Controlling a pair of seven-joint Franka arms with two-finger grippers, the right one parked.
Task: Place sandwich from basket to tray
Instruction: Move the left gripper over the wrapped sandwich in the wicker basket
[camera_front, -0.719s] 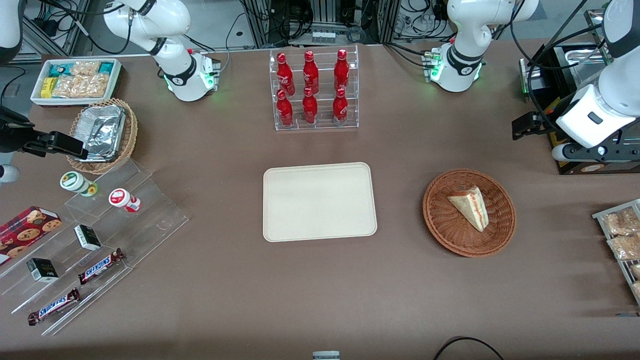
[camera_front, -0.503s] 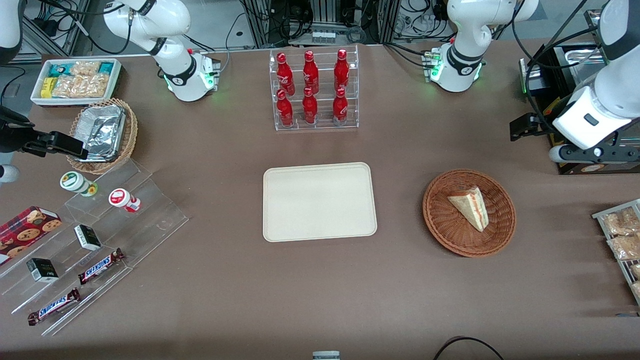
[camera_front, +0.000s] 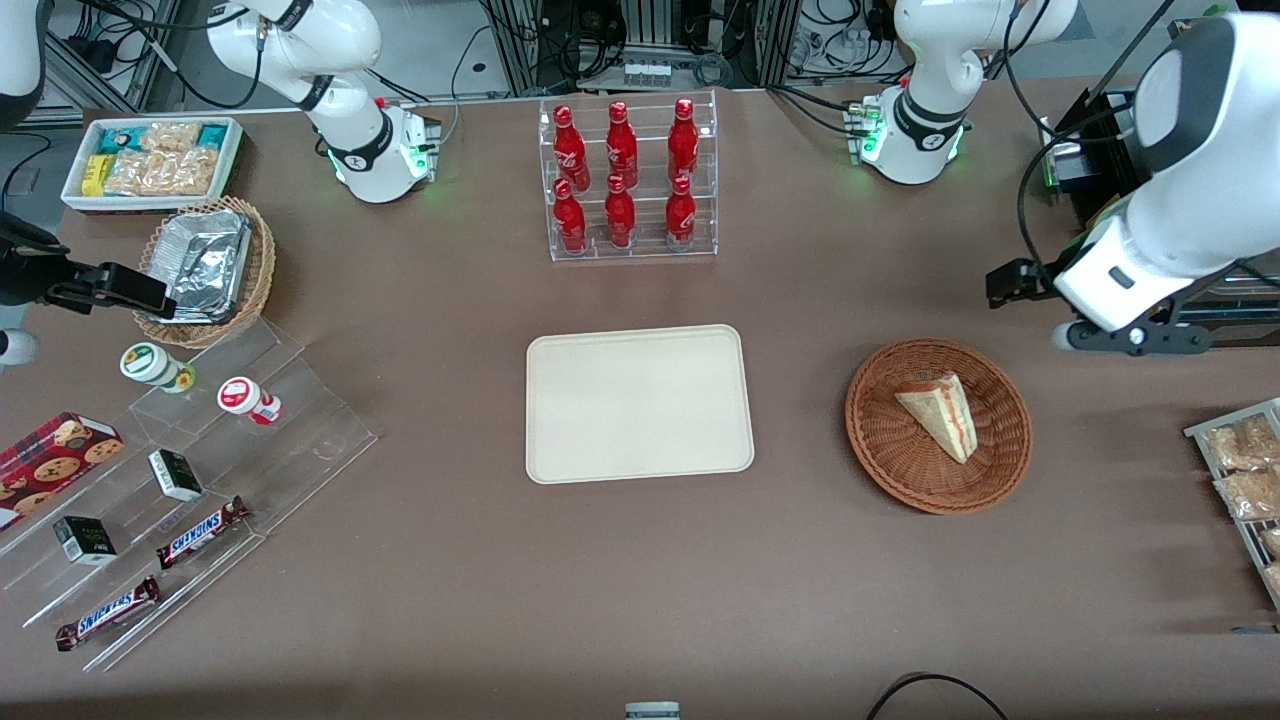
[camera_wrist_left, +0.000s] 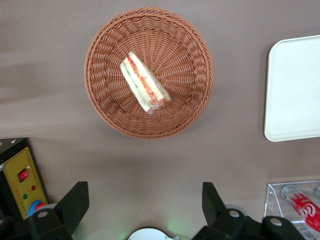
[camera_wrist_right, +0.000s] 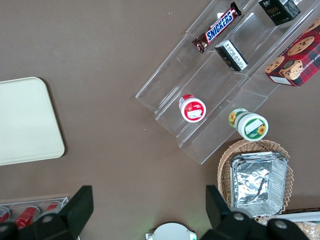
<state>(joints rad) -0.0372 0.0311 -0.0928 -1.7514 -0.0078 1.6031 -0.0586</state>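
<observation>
The sandwich (camera_front: 940, 415) (camera_wrist_left: 144, 82) lies flat inside the basket (camera_front: 938, 425) (camera_wrist_left: 148, 72), on the woven floor, its long edge running diagonally. The filling edge, red and green, faces upward in the left wrist view. Bare wicker shows all round the wedge; it touches no part of the rim. Clear wrap is visible at its blunt end.

The basket sits on the brown table (camera_front: 640, 560), with open tabletop on every side of its rim. Nothing else is in it.

The gripper (camera_front: 1005, 285) (camera_wrist_left: 145, 205) hangs above the table, clear of the basket and farther from the front camera than it. Its fingers (camera_wrist_left: 74, 202) stand wide apart with nothing between them. Bare table separates the fingertips from the nearest rim of the basket. The sandwich lies ahead of the fingers, roughly in line with the gap between them.

The tray (camera_front: 638, 403) (camera_wrist_left: 295, 90) rests flat, well apart from the basket, toward the parked arm's end from the fingers. Its surface is bare and its rounded corners are unobstructed. An open strip of table runs between tray rim and basket rim.

A clear rack of red bottles (camera_front: 625, 180) stands farther from the front camera than the tray, apart from its edge. A yellow control box (camera_wrist_left: 25, 182) sits close beside one finger.
</observation>
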